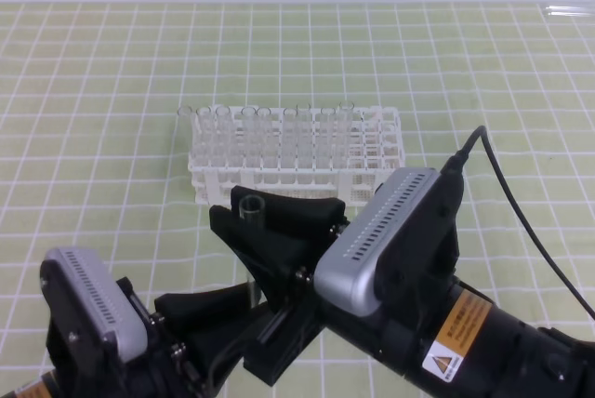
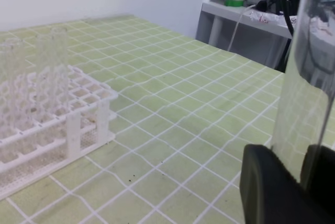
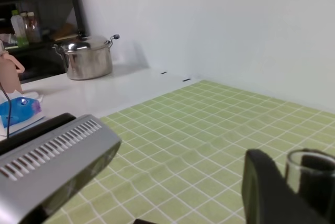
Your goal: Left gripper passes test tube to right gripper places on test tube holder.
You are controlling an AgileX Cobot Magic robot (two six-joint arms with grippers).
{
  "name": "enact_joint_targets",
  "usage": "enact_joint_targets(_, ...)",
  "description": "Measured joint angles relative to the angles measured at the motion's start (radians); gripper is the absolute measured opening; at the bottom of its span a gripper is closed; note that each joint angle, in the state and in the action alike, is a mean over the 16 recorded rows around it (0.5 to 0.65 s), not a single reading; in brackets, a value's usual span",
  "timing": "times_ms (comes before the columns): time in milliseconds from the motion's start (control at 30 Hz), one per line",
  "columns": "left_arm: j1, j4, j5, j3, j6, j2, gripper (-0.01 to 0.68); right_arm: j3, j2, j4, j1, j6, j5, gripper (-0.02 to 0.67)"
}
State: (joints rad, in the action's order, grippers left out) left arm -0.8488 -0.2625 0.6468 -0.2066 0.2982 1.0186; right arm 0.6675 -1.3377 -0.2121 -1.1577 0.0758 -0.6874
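My left pincer [image 1: 200, 319] sits low at the near left of the counter [image 1: 93, 72], its grey ribbed block [image 1: 88, 300] toward the near edge and its black fingers reaching up and to the right; in the left wrist view a black finger [image 2: 272, 187] stands beside the lower part of the test tube [image 2: 309, 77], which rises upright past the top of that view; whether these fingers press the glass or only flank it I cannot tell; further right in the high view, my right pincer [image 1: 270, 221] crosses above the left one, its fingers on either side of the tube's open rim [image 1: 250, 205]; the right wrist view shows that rim [image 3: 311, 164] against a black finger [image 3: 267, 187], with the other finger dark behind the glass, so this pincer looks closed on the tube; beyond the tube, toward the middle of the counter, stands the white test tube holder [image 1: 297, 161], rows of clear tubes upright in its grid; the right arm's orange warning label [image 1: 456, 328] shows at the near right edge.
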Motion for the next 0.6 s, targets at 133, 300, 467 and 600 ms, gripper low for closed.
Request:
enact_joint_targets(133, 0.0, 0.0, 0.0, 0.0, 0.0, 0.0, 0.105, 0.0, 0.0, -0.001, 0.0, 0.0, 0.002, 0.097)
enact_joint_targets(300, 0.0, 0.0, 0.002, 0.0, 0.0, 0.0, 0.132, 0.0, 0.0, -0.001, 0.0, -0.002, 0.006, 0.097)
enact_joint_targets(467, 0.0, 0.002, 0.004, 0.0, -0.001, 0.0, 0.174, 0.0, 0.0, 0.001, 0.0, -0.005, 0.01, 0.096)
enact_joint_targets(600, 0.0, 0.005, 0.004, 0.0, -0.009, 0.0, 0.208, 0.0, 0.001, -0.005, 0.0, -0.006, 0.014, 0.096)
